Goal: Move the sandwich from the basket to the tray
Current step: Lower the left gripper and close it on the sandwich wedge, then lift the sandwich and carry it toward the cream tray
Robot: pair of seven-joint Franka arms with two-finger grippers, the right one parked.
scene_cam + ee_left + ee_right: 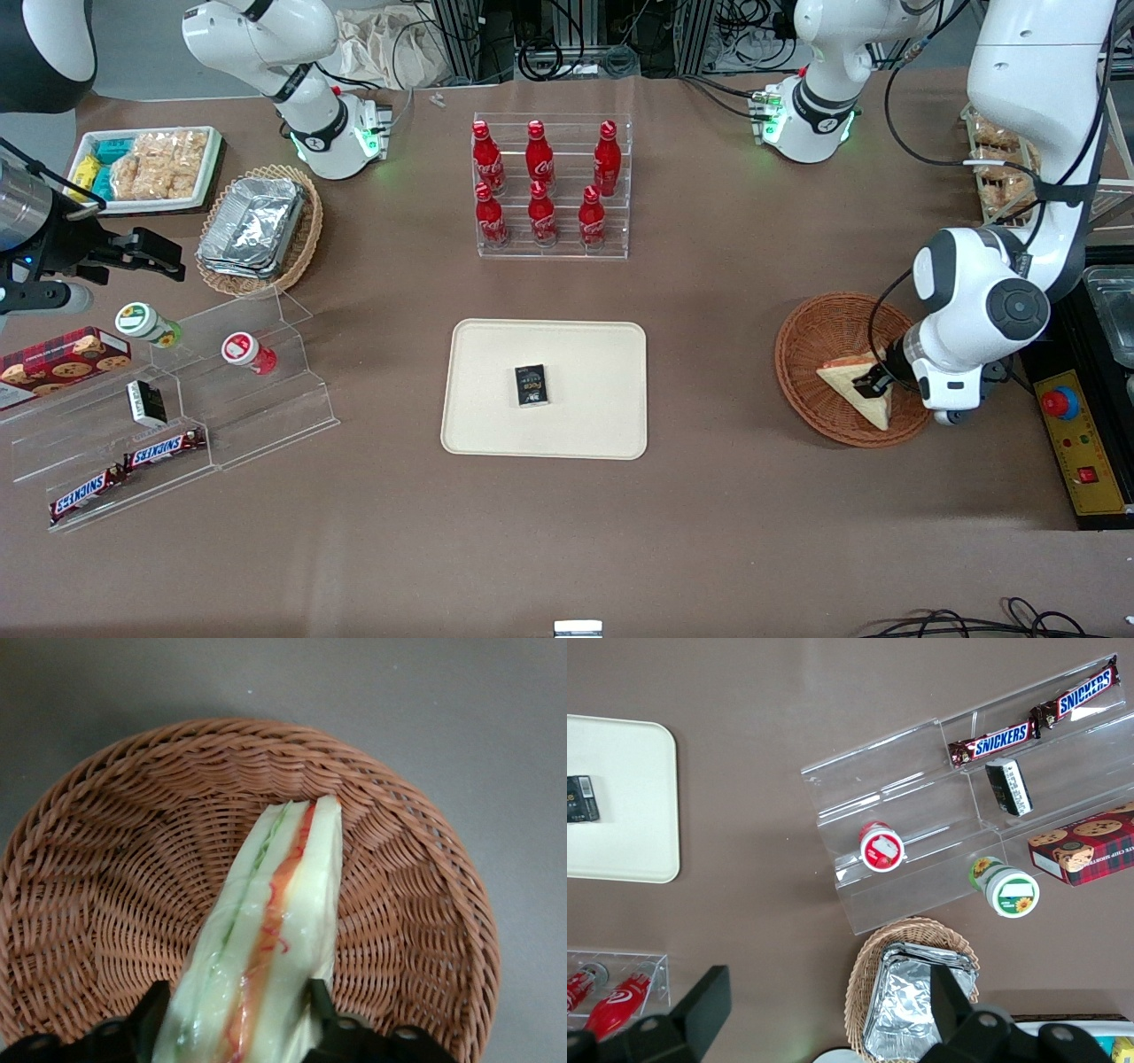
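Gripper (235,1019) clasps white sandwich (266,939), orange-green filling showing, in basket (106,877).

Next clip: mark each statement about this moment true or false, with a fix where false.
1. The sandwich is in the basket. True.
2. The left arm's tool is over the tray. False: it is down in the basket, its fingers on either side of the sandwich.
3. The tray already holds a small dark box. True.
4. The bottle rack holds four red bottles. False: six.
5. The basket stands toward the parked arm's end of the table. False: toward the working arm's end.
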